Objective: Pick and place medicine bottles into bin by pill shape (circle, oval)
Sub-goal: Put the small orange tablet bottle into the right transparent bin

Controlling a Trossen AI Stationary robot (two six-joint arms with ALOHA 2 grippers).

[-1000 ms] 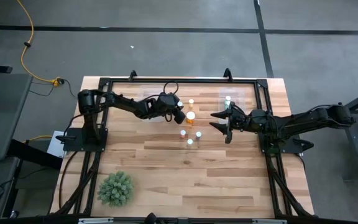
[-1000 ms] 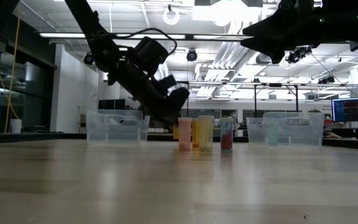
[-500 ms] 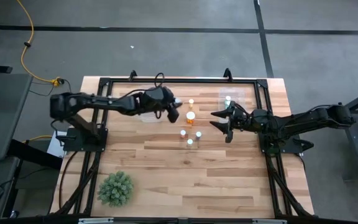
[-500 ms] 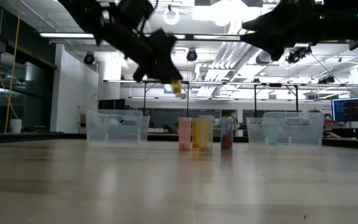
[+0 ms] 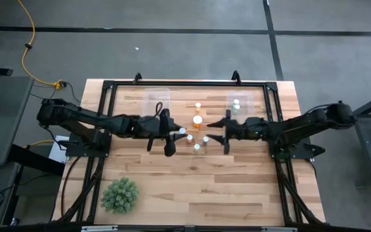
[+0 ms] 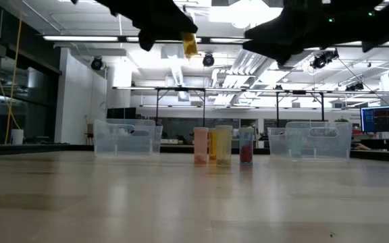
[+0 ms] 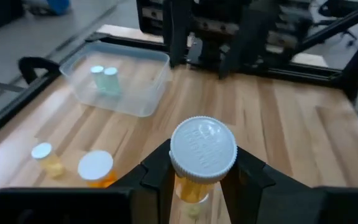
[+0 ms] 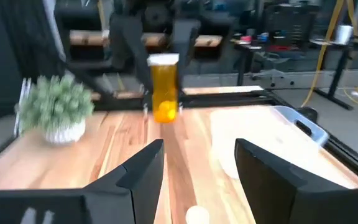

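Observation:
My left gripper [image 5: 179, 133] is high above the middle of the table, shut on an amber medicine bottle [image 6: 190, 44] with a white cap [image 7: 202, 148]. Facing it from the right, my right gripper [image 5: 219, 136] stands open and holds nothing; its wrist view shows the held bottle [image 8: 164, 87] straight ahead. Several small bottles [image 5: 197, 138] and one larger orange bottle [image 5: 197, 120] stand upright on the wood between and beyond the grippers. Two pale bottles [image 7: 104, 78] stand in the clear bin [image 5: 248, 98] at the far right. My left gripper pinches the bottle's amber body [image 7: 190, 186] just under the white cap, one finger [image 7: 157, 177] on each side. The fingers come from the table's left, slanting a little downward. The bottle stands upright in the hold, cap up, lifted well clear of the table.
A second clear bin [image 5: 154, 98] sits at the far left. A green spiky plant [image 5: 120, 194] in a white pot stands near the front left corner. A black frame [image 5: 172, 84] runs round the table's edges. Bare wood lies toward the near edge.
My left gripper has risen steeply with the amber bottle and swung from beside the far-left bin toward the table's near edge. The bottle has stayed upright in the hold. My right gripper has moved a little toward the table's left, toward the held bottle.

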